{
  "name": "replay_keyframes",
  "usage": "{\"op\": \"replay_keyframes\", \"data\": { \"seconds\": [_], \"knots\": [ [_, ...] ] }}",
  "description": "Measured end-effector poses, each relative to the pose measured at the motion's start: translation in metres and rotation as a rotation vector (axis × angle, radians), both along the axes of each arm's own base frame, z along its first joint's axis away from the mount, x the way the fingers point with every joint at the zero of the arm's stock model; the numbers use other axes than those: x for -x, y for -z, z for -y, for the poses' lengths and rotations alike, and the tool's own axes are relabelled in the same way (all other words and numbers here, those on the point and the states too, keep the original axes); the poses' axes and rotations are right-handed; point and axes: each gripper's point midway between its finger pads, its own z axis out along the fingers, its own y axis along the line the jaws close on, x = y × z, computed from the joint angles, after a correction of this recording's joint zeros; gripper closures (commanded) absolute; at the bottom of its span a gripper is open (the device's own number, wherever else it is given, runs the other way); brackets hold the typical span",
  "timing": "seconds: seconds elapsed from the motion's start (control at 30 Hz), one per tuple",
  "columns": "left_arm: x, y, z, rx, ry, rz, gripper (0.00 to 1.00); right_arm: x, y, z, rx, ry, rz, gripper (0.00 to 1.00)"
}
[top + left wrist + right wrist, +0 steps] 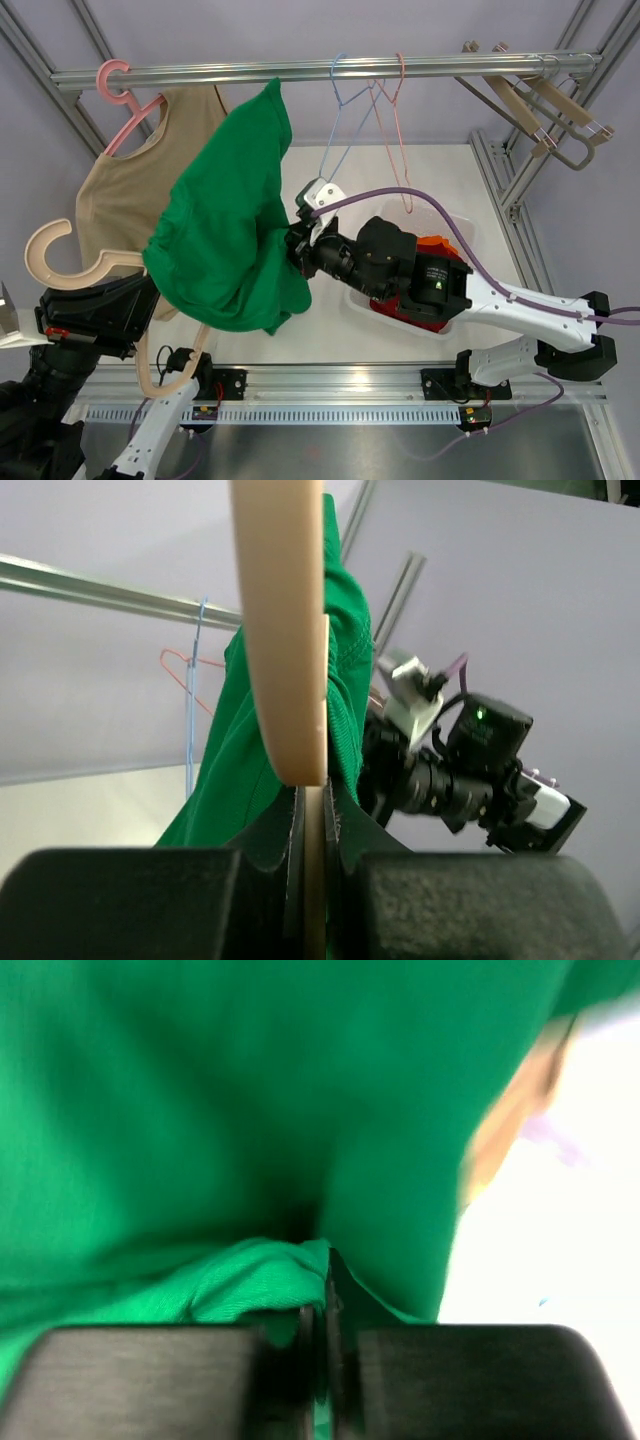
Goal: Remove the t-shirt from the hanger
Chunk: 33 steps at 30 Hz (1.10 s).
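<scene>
We see the green t-shirt [225, 220] draped over a beige hanger [60, 262], hanging in front of the metal rail [450, 66] with its top corner close under the rail. The hanger's hook sticks out to the left and one curved arm shows below the shirt's hem.

In the left wrist view, the left gripper [313, 820] has its fingers clamped on a narrow bar of the hanger, with green fabric lying against it. In the right wrist view, the right gripper [318, 1315] has its fingers pressed together on a bunched fold of the shirt; from above, it meets the shirt's right edge.

Behind the shirt, a tan top [110, 190] hangs on a pink hanger [120, 85]. A blue wire hanger [340, 110], a pink wire hanger [398, 120] and wooden hangers [520, 100] also hang from the rail. Under the right arm, a clear bin [465, 235] holds red cloth [400, 305].
</scene>
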Motion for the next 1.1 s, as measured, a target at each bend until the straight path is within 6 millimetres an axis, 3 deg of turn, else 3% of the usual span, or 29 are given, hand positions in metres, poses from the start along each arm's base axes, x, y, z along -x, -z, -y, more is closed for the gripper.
{"op": "replay_keyframes", "data": {
  "seconds": [0.03,0.13,0.17,0.2,0.37,0.47,0.5,0.53,0.6,0.73,0.83,1.0,1.1],
  "knots": [
    [0.0,0.004,0.001,0.0,0.008,-0.009,1.0,-0.006,-0.007,0.001,-0.022,0.012,0.018,0.79],
    [0.005,0.011,0.004,-0.003,0.039,-0.027,1.0,-0.027,-0.017,0.004,-0.075,0.057,0.057,0.28],
    [0.007,0.011,0.005,-0.006,0.051,-0.027,1.0,-0.033,-0.017,0.005,-0.085,0.07,0.062,0.06],
    [0.01,0.011,0.005,-0.006,0.062,-0.027,1.0,-0.038,-0.015,0.006,-0.09,0.082,0.061,0.01],
    [0.02,0.009,0.009,-0.006,0.113,-0.019,1.0,-0.061,-0.01,-0.009,-0.121,0.081,0.065,0.01],
    [0.022,0.008,0.01,-0.008,0.126,-0.018,1.0,-0.053,-0.005,-0.033,-0.141,-0.038,0.057,0.25],
    [0.022,0.009,0.01,-0.008,0.129,-0.019,1.0,-0.046,-0.004,-0.04,-0.152,-0.088,0.05,0.4],
    [0.022,0.009,0.01,-0.008,0.131,-0.018,1.0,-0.038,-0.004,-0.046,-0.169,-0.144,0.045,0.77],
    [0.023,0.009,0.01,-0.01,0.133,-0.014,1.0,-0.025,-0.004,-0.051,-0.196,-0.217,0.036,0.98],
    [0.019,0.012,0.007,-0.031,0.102,-0.008,1.0,-0.014,-0.005,-0.038,-0.228,-0.244,0.019,1.0],
    [0.013,0.017,-0.001,-0.072,0.036,-0.015,1.0,-0.006,-0.023,-0.014,-0.264,-0.235,0.007,1.0],
    [0.006,0.019,-0.02,-0.137,-0.068,-0.014,1.0,0.022,-0.086,0.059,-0.408,-0.227,-0.008,1.0],
    [0.001,0.028,-0.021,-0.174,-0.08,-0.031,1.0,0.028,-0.126,0.101,-0.471,-0.172,-0.014,1.0]
  ]
}}
